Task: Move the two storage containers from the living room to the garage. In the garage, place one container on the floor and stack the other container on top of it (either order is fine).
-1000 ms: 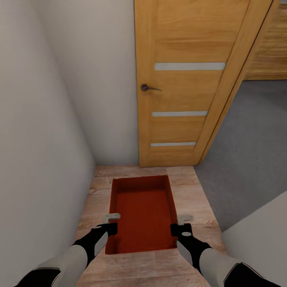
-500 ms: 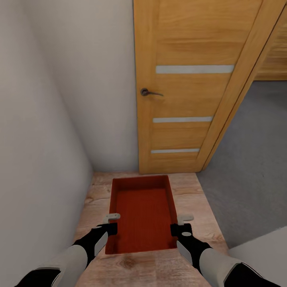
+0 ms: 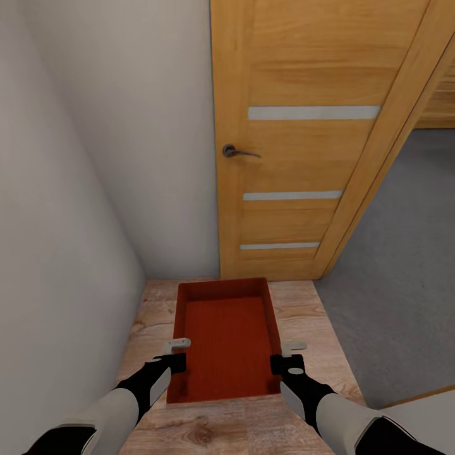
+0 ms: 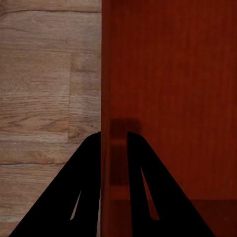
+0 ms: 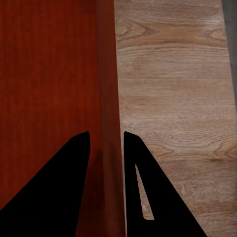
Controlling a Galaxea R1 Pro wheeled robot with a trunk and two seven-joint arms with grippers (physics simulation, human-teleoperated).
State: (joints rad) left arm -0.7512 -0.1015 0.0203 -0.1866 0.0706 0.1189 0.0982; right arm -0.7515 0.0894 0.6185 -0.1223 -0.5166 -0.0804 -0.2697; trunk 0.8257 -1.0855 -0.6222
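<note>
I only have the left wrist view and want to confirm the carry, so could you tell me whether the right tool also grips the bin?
Observer: Yes, the right tool straddles the bin's other long wall, one finger on each side.
Operator: Thank you. What lies ahead of us?
Observer: A wooden door stands directly ahead, with a white wall to its left.
Operator: Is there any way through?
Observer: Grey floor opens up to the door's right.

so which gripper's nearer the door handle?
Neither, clearly. The left gripper, clamped on the container's left wall, sits well to the left of the door handle; the right gripper holds the opposite wall, about as far to the right.
</note>
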